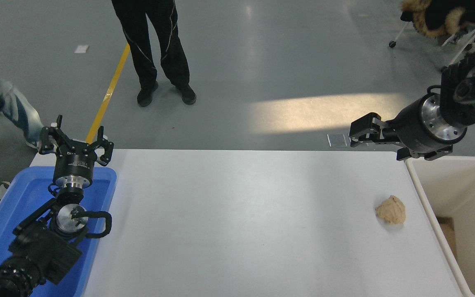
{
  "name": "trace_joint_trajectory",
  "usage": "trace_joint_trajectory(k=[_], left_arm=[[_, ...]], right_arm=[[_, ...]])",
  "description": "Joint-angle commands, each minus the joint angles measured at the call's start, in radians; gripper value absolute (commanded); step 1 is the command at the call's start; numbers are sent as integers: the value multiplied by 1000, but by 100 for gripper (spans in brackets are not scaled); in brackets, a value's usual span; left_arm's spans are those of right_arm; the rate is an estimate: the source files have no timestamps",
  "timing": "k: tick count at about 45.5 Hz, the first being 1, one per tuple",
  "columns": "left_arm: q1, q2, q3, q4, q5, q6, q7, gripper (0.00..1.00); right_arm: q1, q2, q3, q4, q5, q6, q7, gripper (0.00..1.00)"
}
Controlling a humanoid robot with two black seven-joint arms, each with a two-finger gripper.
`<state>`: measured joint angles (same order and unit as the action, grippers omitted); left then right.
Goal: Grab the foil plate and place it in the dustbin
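Observation:
The foil plate does not show anywhere in the head view. The dustbin (pixel 421 187) is a cream-white bin standing against the table's right edge; only a brownish patch shows low inside it. My right gripper (pixel 360 133) hangs in the air over the table's far right corner, up and left of the dustbin. It points left, open and empty. My left gripper (pixel 75 142) is parked open over the blue bin at the lower left.
A tan wadded paper ball (pixel 391 210) lies on the white table (pixel 237 222) near its right edge, beside the dustbin. A blue bin (pixel 10 206) stands at the table's left end. A person (pixel 155 45) stands beyond the table; another person's leg (pixel 12 107) shows at far left.

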<state>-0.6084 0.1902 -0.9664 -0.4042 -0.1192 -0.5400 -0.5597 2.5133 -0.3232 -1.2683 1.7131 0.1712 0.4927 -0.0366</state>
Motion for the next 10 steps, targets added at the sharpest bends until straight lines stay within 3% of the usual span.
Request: trace_joint_trajectory(k=[1,10], left_arm=[[-1,0,0,-1,0,0,0,99],[1,0,0,-1,0,0,0,99]], right_arm=[[72,32,27,32,94,99,-6,100],[32,39,23,29,114,92,-9,100]])
